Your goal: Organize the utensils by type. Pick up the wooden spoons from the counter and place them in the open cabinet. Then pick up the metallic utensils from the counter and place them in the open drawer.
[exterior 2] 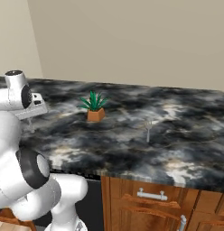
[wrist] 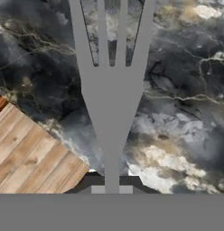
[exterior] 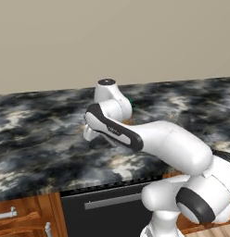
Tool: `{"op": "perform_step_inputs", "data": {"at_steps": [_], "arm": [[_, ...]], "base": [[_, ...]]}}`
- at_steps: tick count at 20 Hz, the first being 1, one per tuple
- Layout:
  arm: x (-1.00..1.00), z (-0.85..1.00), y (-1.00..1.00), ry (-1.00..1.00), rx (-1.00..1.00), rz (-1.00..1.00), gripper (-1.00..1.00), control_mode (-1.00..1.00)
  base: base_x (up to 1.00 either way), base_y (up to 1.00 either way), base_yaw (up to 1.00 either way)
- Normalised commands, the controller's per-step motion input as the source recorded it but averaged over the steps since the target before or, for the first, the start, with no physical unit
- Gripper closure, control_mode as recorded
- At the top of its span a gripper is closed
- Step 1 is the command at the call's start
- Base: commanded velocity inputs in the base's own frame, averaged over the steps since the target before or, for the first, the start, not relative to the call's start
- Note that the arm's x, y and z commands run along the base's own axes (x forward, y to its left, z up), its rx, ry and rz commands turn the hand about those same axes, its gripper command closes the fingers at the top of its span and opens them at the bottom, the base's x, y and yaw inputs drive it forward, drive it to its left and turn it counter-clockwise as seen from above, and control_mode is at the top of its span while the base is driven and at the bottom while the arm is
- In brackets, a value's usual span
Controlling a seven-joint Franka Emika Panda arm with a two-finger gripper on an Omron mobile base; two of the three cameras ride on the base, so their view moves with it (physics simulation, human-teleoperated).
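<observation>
— What's in your claw (wrist: 112, 184)?
— A grey fork (wrist: 112, 103); my fingers are clamped on its handle, tines pointing away over the black marbled counter (wrist: 186, 90).
— Anything else about?
— A second metal utensil (exterior 2: 148, 127) lies on the counter, right of a small potted plant (exterior 2: 94, 107).

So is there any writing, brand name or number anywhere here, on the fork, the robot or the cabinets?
No readable text anywhere.
Fork held in the claw: plain grey, no stamp.
Counter: only marbling.
Potted plant, second fork, cabinet handle: no labels.
</observation>
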Motion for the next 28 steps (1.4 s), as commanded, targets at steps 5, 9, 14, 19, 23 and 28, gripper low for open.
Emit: {"op": "perform_step_inputs", "data": {"at_steps": [5,9,14,19,23,28], "arm": [[-0.64,0.10,-0.57,-0.16,0.00,0.58,1.00,-1.00],[-0.51,0.27,-0.44,0.00,0.00,0.38,1.00,-1.00],[-0.52,0.31,-0.45,0.00,0.00,0.32,1.00,-1.00],[-0.49,0.26,-0.37,0.02,0.00,0.20,1.00,-1.00],[-0.45,0.21,-0.17,0.04,-0.07,0.00,1.00,-1.00],[-0.26,0.02,-0.02,0.02,-0.08,-0.07,1.00,-1.00]], "base": [[0.00,0.00,0.00],[0.00,0.00,0.00],[0.00,0.00,0.00],[0.00,0.00,0.00],[0.00,0.00,0.00],[0.00,0.00,0.00]]}}
